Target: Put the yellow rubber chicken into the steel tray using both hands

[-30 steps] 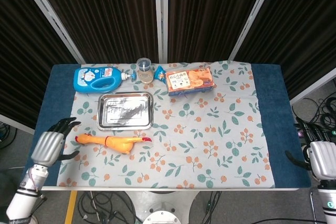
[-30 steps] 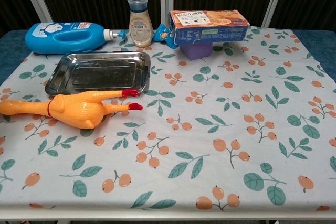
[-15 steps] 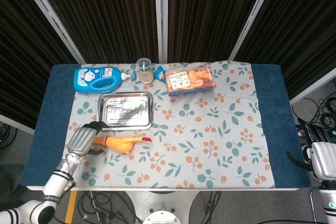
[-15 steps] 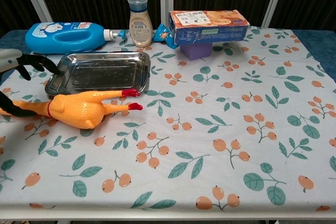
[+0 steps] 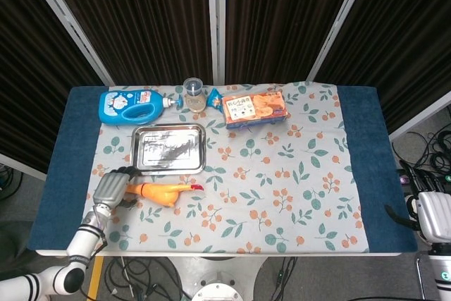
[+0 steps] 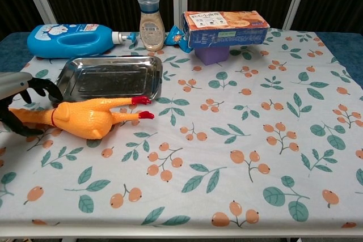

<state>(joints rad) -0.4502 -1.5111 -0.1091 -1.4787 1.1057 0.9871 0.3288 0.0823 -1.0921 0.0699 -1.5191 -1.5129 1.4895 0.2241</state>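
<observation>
The yellow rubber chicken (image 5: 158, 191) (image 6: 85, 118) lies on its side on the floral cloth, red feet pointing right, just in front of the steel tray (image 5: 168, 171) (image 6: 153, 83). The tray holds nothing. My left hand (image 5: 109, 188) (image 6: 17, 83) is at the chicken's neck end, at the table's left. Its dark fingers (image 6: 45, 88) arch over the neck and the thumb lies below it, without clearly closing on it. My right hand (image 5: 433, 215) hangs off the table's right edge, holding nothing, and shows only in the head view.
Along the back edge lie a blue detergent bottle (image 5: 130, 105) (image 6: 71, 39), a small sauce bottle (image 5: 194, 94) (image 6: 151, 22) and an orange biscuit box (image 5: 254, 107) (image 6: 226, 26) resting on a purple block (image 6: 211, 54). Floral cloth covers the table's middle.
My left hand has come in from the table's left edge to the chicken's neck and settled lower around it. The chicken and my right hand have stayed put.
</observation>
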